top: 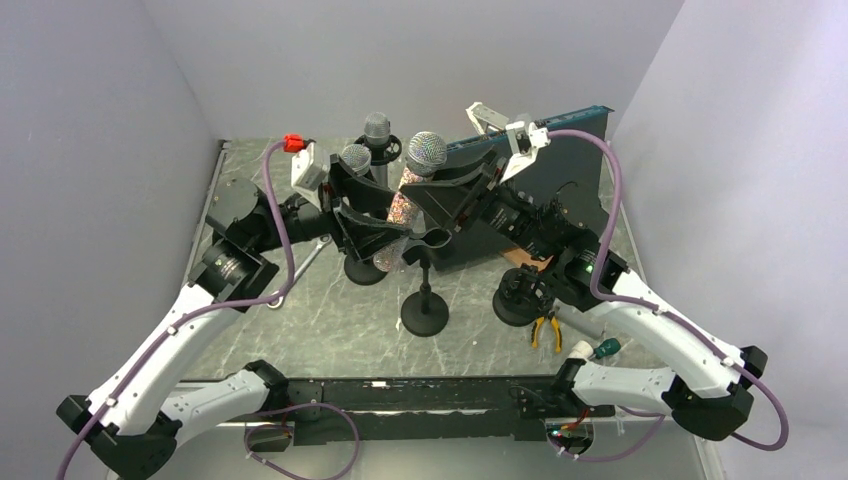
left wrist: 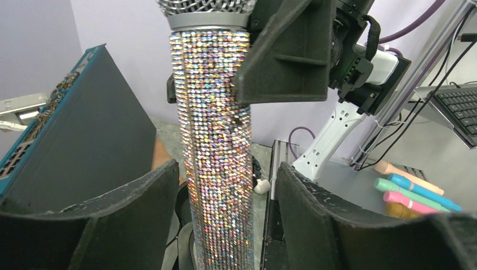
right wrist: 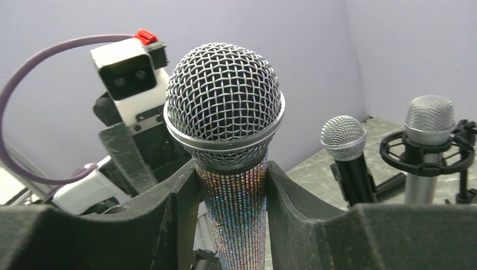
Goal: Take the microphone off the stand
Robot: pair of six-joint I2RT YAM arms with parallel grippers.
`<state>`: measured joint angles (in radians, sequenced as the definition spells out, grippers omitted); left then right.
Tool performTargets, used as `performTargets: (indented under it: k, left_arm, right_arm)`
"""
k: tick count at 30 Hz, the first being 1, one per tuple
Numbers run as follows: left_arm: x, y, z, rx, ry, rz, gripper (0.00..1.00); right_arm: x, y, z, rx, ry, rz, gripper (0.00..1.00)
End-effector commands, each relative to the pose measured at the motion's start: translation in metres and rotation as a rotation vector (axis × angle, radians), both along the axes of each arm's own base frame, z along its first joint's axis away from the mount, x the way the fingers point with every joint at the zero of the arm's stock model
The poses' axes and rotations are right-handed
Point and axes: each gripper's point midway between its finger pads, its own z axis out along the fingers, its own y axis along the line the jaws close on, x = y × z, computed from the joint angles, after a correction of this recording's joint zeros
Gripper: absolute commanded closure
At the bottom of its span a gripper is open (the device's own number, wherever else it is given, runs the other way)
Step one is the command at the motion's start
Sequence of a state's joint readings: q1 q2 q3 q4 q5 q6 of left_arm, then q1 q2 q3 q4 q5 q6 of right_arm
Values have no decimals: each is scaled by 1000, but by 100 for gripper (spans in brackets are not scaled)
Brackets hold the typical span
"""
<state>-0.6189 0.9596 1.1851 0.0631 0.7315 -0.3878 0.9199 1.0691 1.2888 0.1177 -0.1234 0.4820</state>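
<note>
The microphone (top: 405, 205) has a rhinestone-covered body and a silver mesh head (top: 426, 152). It stands tilted at the table's middle, its lower end just left of the black stand's clip (top: 437, 240). I cannot tell if clip and microphone touch. The stand's round base (top: 424, 318) sits on the table. My right gripper (right wrist: 233, 197) is shut on the microphone (right wrist: 225, 95) just below the head. It also shows in the top view (top: 450, 190). My left gripper (left wrist: 225, 225) is open around the lower body (left wrist: 216, 169), with a gap on each side. It also shows in the top view (top: 375, 235).
Two other microphones (top: 356, 158) (top: 377, 128) stand on stands behind, also in the right wrist view (right wrist: 343, 135) (right wrist: 430, 121). A dark box with a blue edge (top: 540, 170) stands at the back right. Yellow pliers (top: 545, 328) and a green-handled tool (top: 605, 348) lie front right.
</note>
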Motion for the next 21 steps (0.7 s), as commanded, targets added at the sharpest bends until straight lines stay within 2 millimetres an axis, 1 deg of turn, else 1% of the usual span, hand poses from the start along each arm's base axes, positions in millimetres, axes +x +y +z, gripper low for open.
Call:
performTargets:
  k: [1, 5, 7, 10, 11, 13, 14, 15, 16, 17, 18, 21]
  left_arm:
    - [-1, -2, 4, -15, -8, -11, 36]
    - [-1, -3, 0, 8, 5, -18, 54]
    - [0, -2, -2, 19, 5, -10, 64]
    - [3, 4, -7, 47, 8, 40, 92]
    - [5, 7, -6, 56, -9, 69, 100]
    - [10, 16, -9, 89, -17, 138, 100]
    - [13, 21, -8, 99, -26, 174, 100]
    - [17, 28, -8, 109, -35, 227, 100]
    - [21, 35, -8, 117, -45, 282, 100]
    - [25, 44, -8, 127, -55, 340, 100]
    - [32, 55, -8, 139, -58, 416, 100]
    - [57, 99, -9, 186, -57, 697, 100]
  right_arm:
    - [-16, -1, 30, 119, -41, 78, 100]
    - [-15, 2, 26, 110, -31, 83, 100]
    - [-14, 4, 21, 106, -23, 82, 100]
    - [-11, 6, 16, 92, -17, 76, 99]
    - [-10, 6, 15, 82, -16, 69, 88]
    - [-5, 5, 12, 58, -8, 40, 53]
    - [-2, 2, 12, 46, -6, 16, 37]
    - [2, -2, 9, 30, 0, -14, 24]
    - [6, -6, 7, 23, 8, -50, 14]
    - [10, -12, 5, 19, 17, -86, 6]
    - [14, -18, 3, 14, 24, -123, 2]
    - [20, -38, 0, 0, 14, -219, 1]
